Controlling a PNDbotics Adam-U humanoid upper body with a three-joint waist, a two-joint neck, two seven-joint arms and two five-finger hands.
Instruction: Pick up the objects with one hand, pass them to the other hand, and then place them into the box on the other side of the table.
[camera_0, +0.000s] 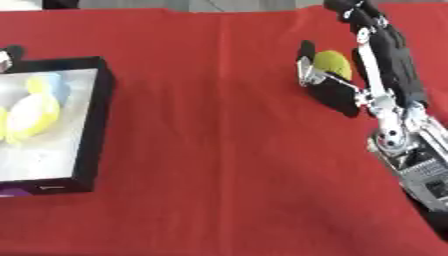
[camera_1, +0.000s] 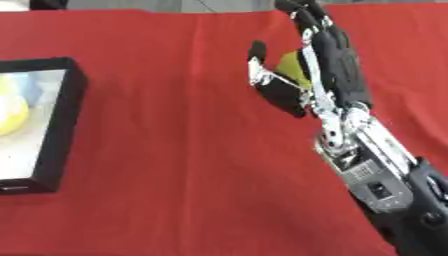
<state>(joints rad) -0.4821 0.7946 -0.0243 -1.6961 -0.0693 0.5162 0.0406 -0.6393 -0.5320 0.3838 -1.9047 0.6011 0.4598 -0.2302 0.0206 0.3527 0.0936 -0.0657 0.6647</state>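
yellow-green ball (camera_0: 333, 64) sits by the right hand (camera_0: 385, 60) fingers (camera_0: 308, 65) (thumb opposite) on red cloth (camera_0: 219, 150)

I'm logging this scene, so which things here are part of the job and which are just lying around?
Part of the job:
right hand
yellow-green object by that hand
black box
yellow and blue items in the box

Lying around:
purple thing by the box

Red tablecloth (camera_0: 219, 150) covering the whole surface, pale grey floor strip (camera_0: 236, 4) at twelve o'clock
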